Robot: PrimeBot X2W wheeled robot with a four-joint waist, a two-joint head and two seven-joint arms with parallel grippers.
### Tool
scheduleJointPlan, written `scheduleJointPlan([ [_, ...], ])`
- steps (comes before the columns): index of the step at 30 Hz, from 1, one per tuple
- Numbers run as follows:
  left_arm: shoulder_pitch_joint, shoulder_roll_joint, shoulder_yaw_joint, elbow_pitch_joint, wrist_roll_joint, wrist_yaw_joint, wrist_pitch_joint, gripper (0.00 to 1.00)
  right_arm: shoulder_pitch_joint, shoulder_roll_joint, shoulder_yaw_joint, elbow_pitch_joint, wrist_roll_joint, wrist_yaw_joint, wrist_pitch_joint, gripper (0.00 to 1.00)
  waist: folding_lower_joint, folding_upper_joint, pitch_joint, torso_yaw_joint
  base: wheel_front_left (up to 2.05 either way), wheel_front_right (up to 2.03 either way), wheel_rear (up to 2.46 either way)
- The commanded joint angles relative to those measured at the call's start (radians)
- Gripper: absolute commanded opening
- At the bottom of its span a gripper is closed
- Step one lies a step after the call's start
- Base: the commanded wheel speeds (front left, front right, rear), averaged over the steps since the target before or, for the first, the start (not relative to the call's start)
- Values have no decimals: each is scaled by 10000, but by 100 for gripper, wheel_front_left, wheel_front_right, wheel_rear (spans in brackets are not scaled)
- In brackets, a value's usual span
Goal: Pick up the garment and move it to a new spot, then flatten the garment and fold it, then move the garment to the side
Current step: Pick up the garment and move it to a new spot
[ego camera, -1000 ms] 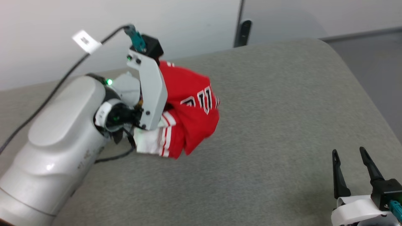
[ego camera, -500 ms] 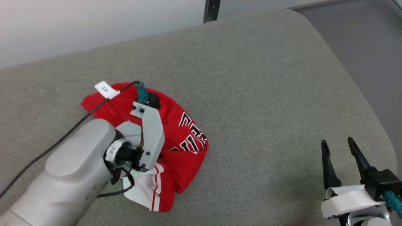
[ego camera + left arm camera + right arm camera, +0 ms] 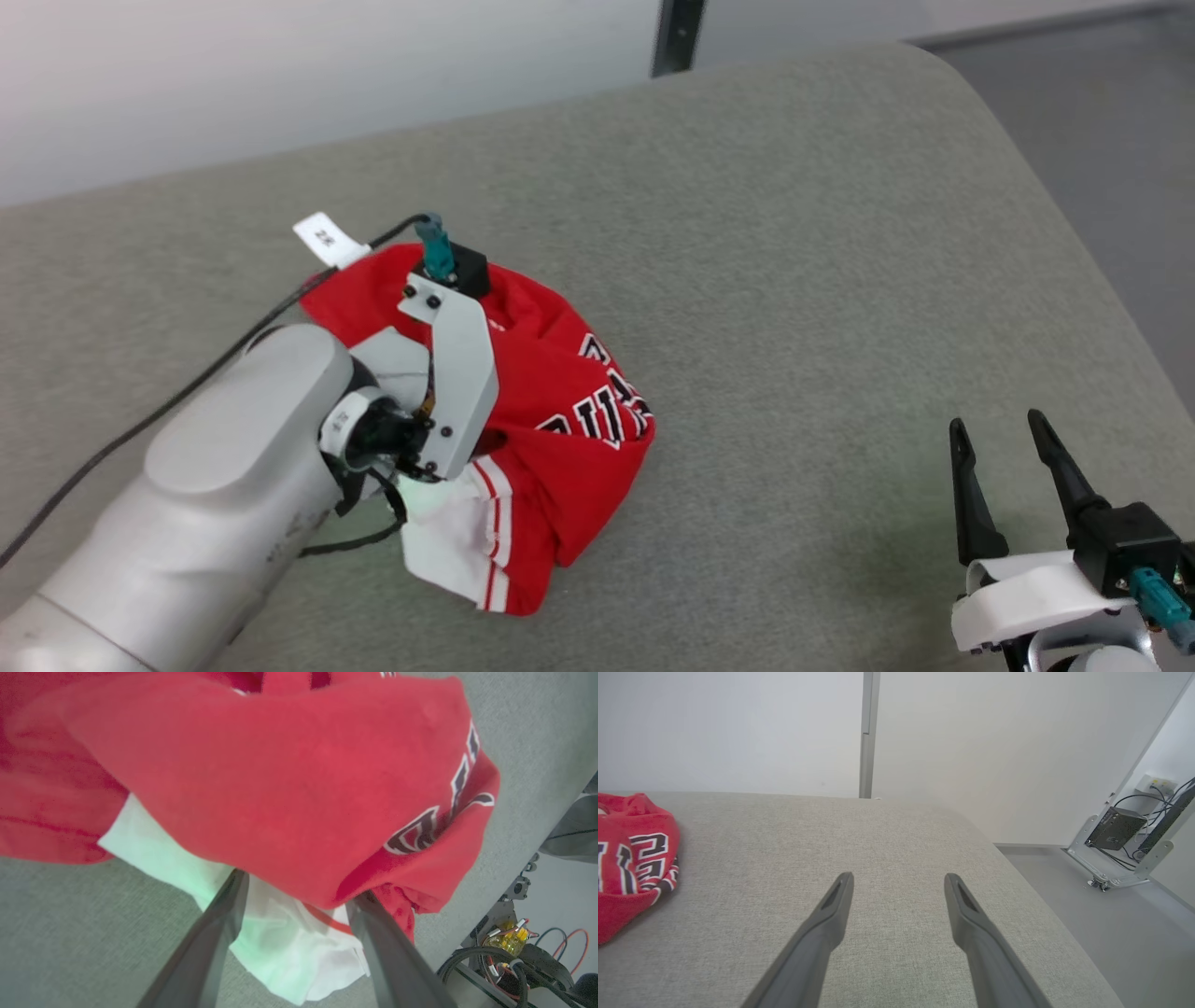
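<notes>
Since a second ago the garment [image 3: 560, 392] has gone from hanging off the raised left gripper [image 3: 301, 886] to lying in a crumpled heap on the grey upholstered surface [image 3: 840, 280], left of its middle, and the camera has swung too, so we do not count the shift of the background as a move. We see the left gripper's jaws now spread wide and pinching nothing, but they are not free: in the left wrist view a red fold hangs over both tips and the white sleeve [image 3: 285, 952] lies bunched between them. That is our main worry. If the arm pulls straight back or up, we think the fold could catch on a tip and the heap would be dragged or lifted again, away from its new spot. The right gripper [image 3: 997, 425] is released as well, holding nothing, low on the right and well apart from the cloth. Flattening looks tricky to us, because the lettering is folded over and the sleeve is tucked under, so a pinch may take several layers at once and pull the shirt askew.
</notes>
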Motion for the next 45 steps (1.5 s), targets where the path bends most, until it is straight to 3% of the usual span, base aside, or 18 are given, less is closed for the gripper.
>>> scheduleJointPlan([
  [1, -75, 37, 64, 5, -6, -27, -191, 100, 160, 26, -59, 57, -156, -10, -10, 100, 0, -1, -631, 687, 0, 0, 0],
  [12, 631, 280, 611, -468, 56, -422, -2398, 100, 753, 26, 139, -209, -450, -12, -10, 100, 0, -1, -1801, 2004, 0, 0, 0],
  [23, 1865, 537, 1461, -1295, 336, -795, -6302, 100, 1370, 20, 700, -944, -282, -12, -11, 100, 0, -1, -2458, 3523, 0, 0, 0],
  [29, 3104, 638, 2125, -1652, 674, -484, -9059, 100, 1691, 18, 1121, -1170, -173, -10, -11, 100, 0, -1, -2746, 4143, 0, 0, 0],
  [36, 4992, 776, 2838, -2249, 891, 263, -11691, 100, 1995, 22, 1322, -1248, -135, -10, -11, 100, 0, -1, -2985, 4578, 0, 0, 0],
  [42, 6656, 797, 3336, -2995, 1292, 709, -12446, 100, 2111, 24, 1447, -1317, -80, -10, -11, 100, 0, -1, -3069, 4693, 0, 0, 0],
  [45, 7399, 554, 4080, -3375, 1587, 887, -12514, 100, 2129, 21, 1455, -1324, -70, -12, -11, 100, 0, -1, -3091, 4697, 0, 0, 0],
])
